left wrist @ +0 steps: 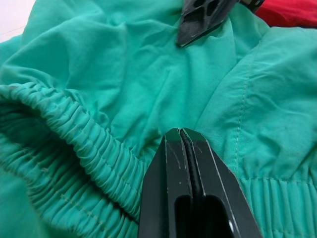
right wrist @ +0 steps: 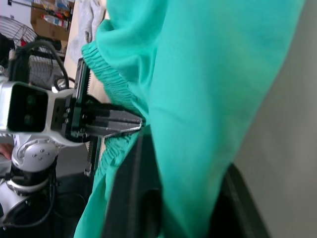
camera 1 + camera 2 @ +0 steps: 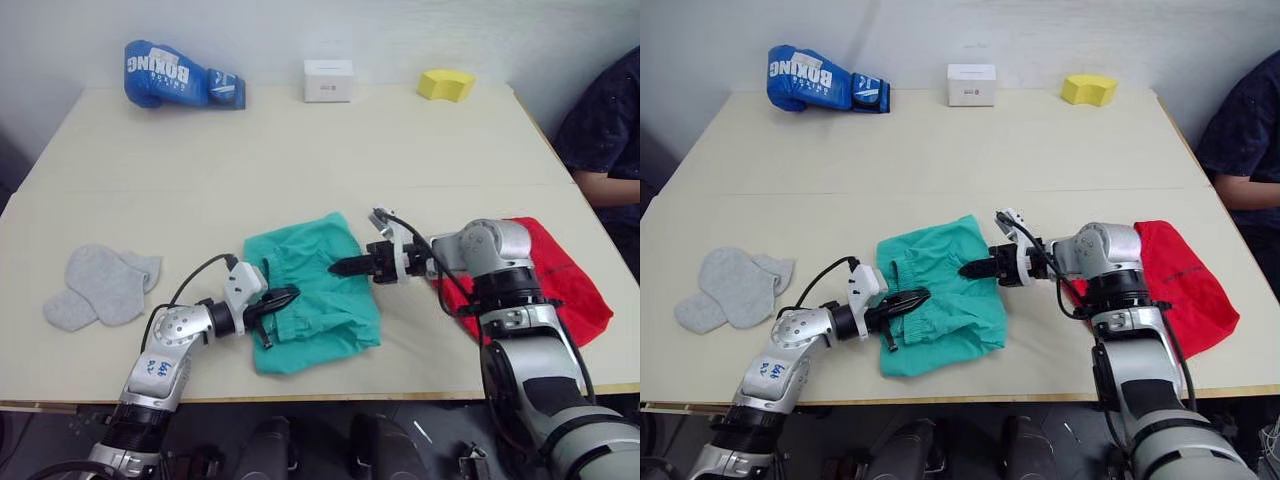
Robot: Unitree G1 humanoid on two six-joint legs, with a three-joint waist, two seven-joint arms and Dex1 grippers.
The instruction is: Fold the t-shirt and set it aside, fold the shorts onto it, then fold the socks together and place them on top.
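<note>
The teal-green shorts (image 3: pixel 312 300) lie rumpled at the middle of the table's front. My left gripper (image 3: pixel 287 297) rests on their gathered waistband (image 1: pixel 74 134), shut, with no cloth seen between its fingers (image 1: pixel 171 163). From the right, my right gripper (image 3: pixel 340 267) is closing on the shorts' upper layer, and teal cloth (image 2: pixel 198 99) runs between its fingers (image 2: pixel 131 193). The two grippers point at each other a short way apart. The red t-shirt (image 3: pixel 572 285) lies folded at the right, partly behind my right arm. Both grey socks (image 3: pixel 100 285) lie flat and overlapping at the front left.
Along the table's far edge stand a blue boxing glove (image 3: pixel 180 76), a white box (image 3: pixel 328 80) and a yellow sponge (image 3: pixel 446 84). A person in a dark sleeve (image 3: pixel 605 130) sits at the right edge of the table (image 3: pixel 300 160).
</note>
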